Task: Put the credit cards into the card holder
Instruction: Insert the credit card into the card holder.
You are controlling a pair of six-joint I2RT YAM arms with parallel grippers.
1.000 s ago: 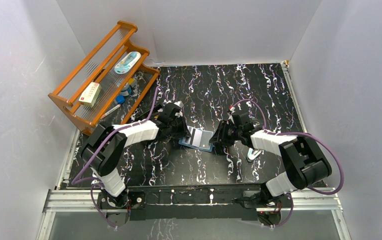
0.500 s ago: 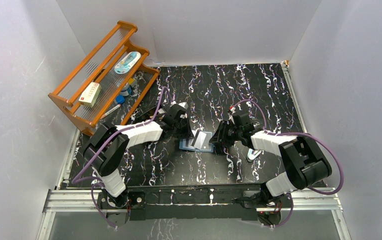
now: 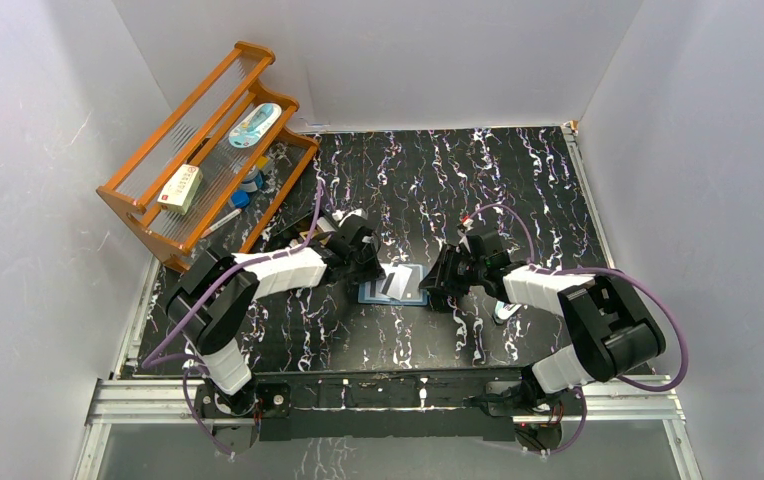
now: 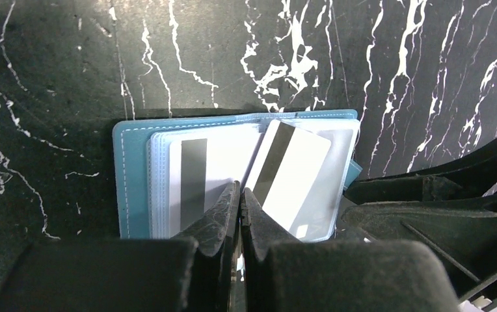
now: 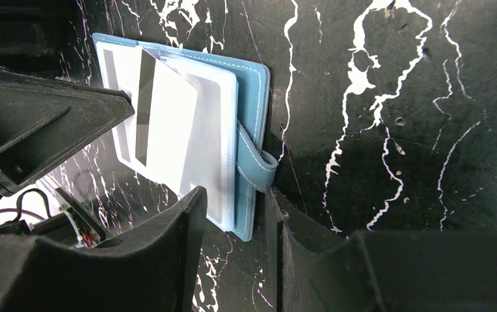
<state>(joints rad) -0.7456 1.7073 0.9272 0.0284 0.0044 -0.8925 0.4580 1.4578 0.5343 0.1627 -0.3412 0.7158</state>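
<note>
The teal card holder (image 3: 394, 285) lies open on the black marbled table between my two grippers. In the left wrist view one of the credit cards (image 4: 210, 162), white with a dark stripe, sits in the left pocket of the card holder (image 4: 132, 175). A second striped card (image 4: 295, 175) lies tilted across the right pocket. My left gripper (image 4: 240, 190) is shut, its tips resting at the holder's centre fold with nothing between them. My right gripper (image 5: 234, 195) stands open, straddling the holder's (image 5: 254, 84) near corner below the snap tab (image 5: 260, 162).
An orange wooden rack (image 3: 208, 140) stands at the back left, holding a white-and-red box (image 3: 181, 188) and other small items. A small white object (image 3: 506, 310) lies beside the right arm. The right gripper's black fingers (image 4: 428, 201) fill the left wrist view's right side.
The left gripper barely moved, staying at the holder's middle. The loose card, propped up half a second ago, now lies flatter. The right gripper held still.
</note>
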